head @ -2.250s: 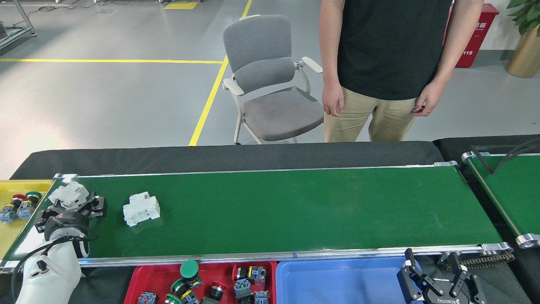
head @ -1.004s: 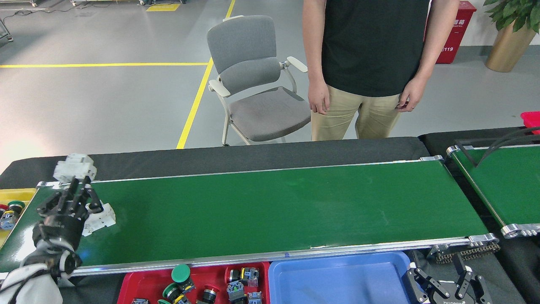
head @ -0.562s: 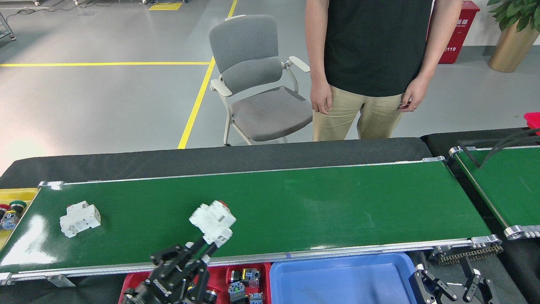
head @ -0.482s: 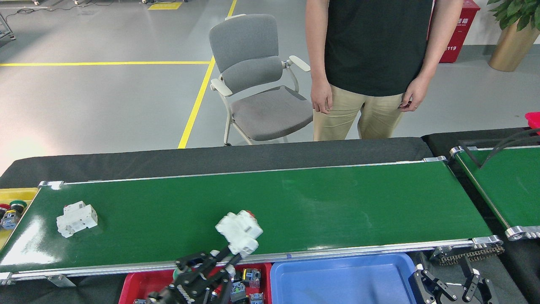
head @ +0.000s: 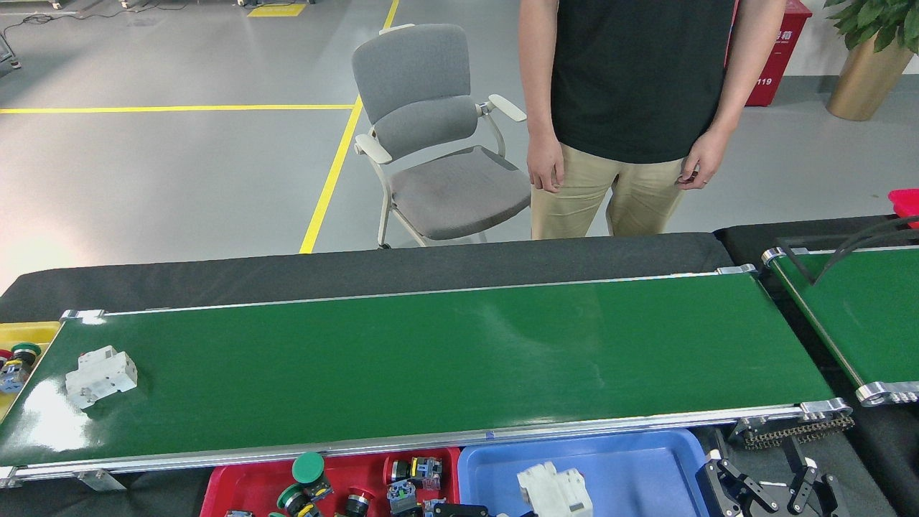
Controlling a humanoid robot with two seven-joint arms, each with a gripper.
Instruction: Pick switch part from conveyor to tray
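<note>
White switch part (head: 554,490) now over blue tray (head: 632,467) (was above conveyor (head: 445,366)).

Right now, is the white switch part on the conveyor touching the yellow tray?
Apart. The head view shows the white switch part lying on the conveyor, with bare green belt between it and the yellow tray.

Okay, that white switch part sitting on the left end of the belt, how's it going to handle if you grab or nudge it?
The white switch part looks like rigid moulded plastic, so probably stiff and fairly light. Its blocky shape lies flat on the conveyor, so rolling seems unlikely. On that glossy belt a nudge would likely make it slide.
</note>
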